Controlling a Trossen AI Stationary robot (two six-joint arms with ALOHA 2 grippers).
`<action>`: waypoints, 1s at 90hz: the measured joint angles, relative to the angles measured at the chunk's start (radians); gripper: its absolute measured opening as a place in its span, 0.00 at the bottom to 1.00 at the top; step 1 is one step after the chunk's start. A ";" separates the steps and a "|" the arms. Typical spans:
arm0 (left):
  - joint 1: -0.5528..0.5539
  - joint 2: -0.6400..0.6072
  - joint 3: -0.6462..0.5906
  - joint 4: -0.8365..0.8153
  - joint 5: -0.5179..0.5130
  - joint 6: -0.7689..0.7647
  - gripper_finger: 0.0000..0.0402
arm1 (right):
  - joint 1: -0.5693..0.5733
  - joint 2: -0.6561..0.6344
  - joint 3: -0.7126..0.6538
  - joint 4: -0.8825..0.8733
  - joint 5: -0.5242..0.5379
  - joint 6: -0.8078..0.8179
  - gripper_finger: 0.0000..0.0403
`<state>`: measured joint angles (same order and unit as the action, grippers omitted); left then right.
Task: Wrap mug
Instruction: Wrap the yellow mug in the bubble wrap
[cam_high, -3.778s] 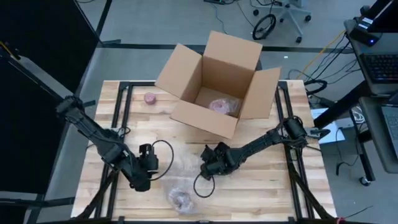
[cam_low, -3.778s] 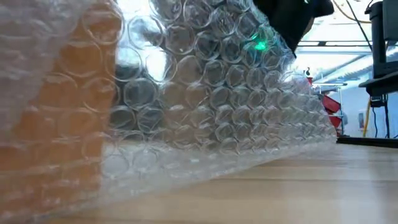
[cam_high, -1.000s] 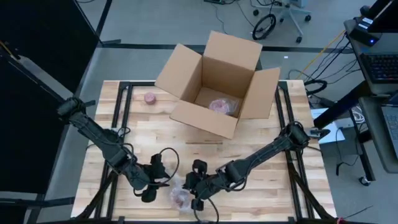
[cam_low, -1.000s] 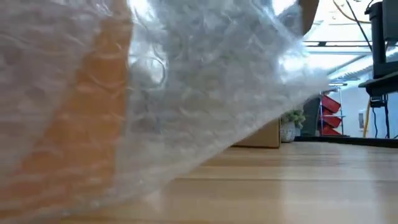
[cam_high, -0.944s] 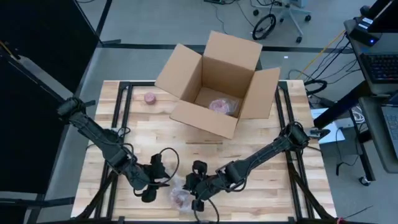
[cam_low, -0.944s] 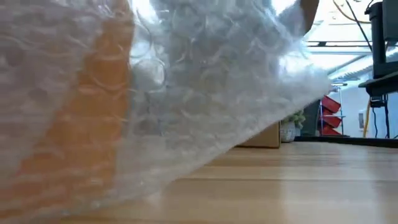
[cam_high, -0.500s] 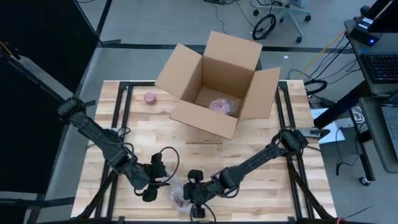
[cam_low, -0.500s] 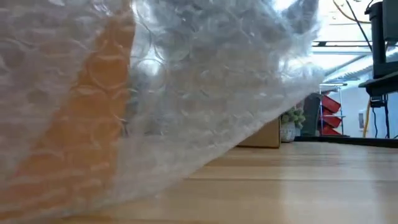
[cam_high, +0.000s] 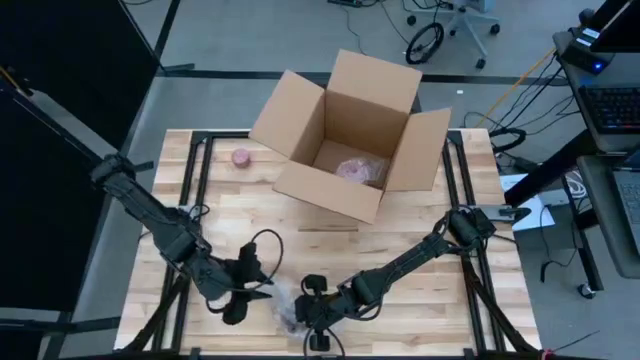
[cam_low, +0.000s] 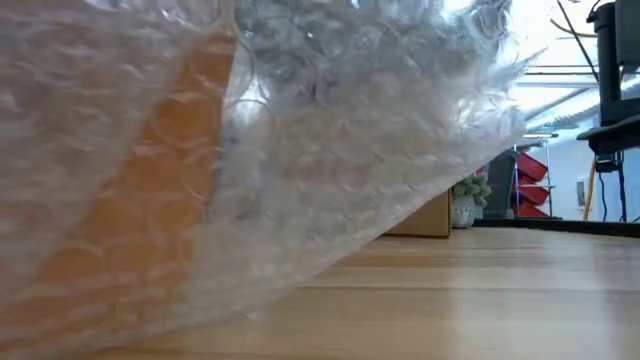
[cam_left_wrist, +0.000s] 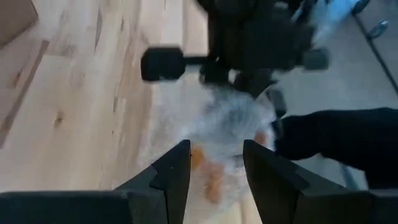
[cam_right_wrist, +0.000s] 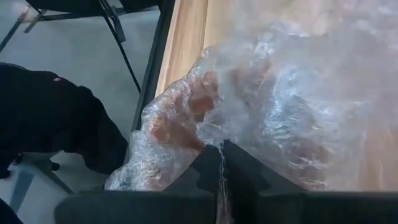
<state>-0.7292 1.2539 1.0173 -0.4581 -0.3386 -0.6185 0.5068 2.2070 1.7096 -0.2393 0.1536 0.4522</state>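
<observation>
The right pincer (cam_high: 312, 318), clamped on the bubble wrap (cam_right_wrist: 273, 124), was close to the open left pincer (cam_high: 248, 292).

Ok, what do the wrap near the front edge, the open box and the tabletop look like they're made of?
The wrap looks like clear plastic bubble wrap: rows of round air cells, glossy and see-through, with something orange inside. The right hand is shut on it. The open box looks like plain brown cardboard, matte, with folded flaps. The tabletop appears to be light wood in joined strips, smooth, with visible grain.
</observation>
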 joint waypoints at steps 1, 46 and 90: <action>-0.001 -0.003 0.005 -0.002 -0.006 0.004 0.33 | 0.000 0.000 0.000 0.000 0.000 0.000 0.00; 0.120 0.112 0.022 0.019 -0.019 0.126 0.33 | 0.000 0.000 0.000 0.006 0.000 0.001 0.00; 0.092 0.367 0.022 0.191 0.221 0.127 0.33 | -0.001 0.001 -0.001 0.005 0.000 0.003 0.00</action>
<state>-0.6373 1.6209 1.0397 -0.2666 -0.1173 -0.4915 0.5060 2.2078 1.7084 -0.2342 0.1532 0.4557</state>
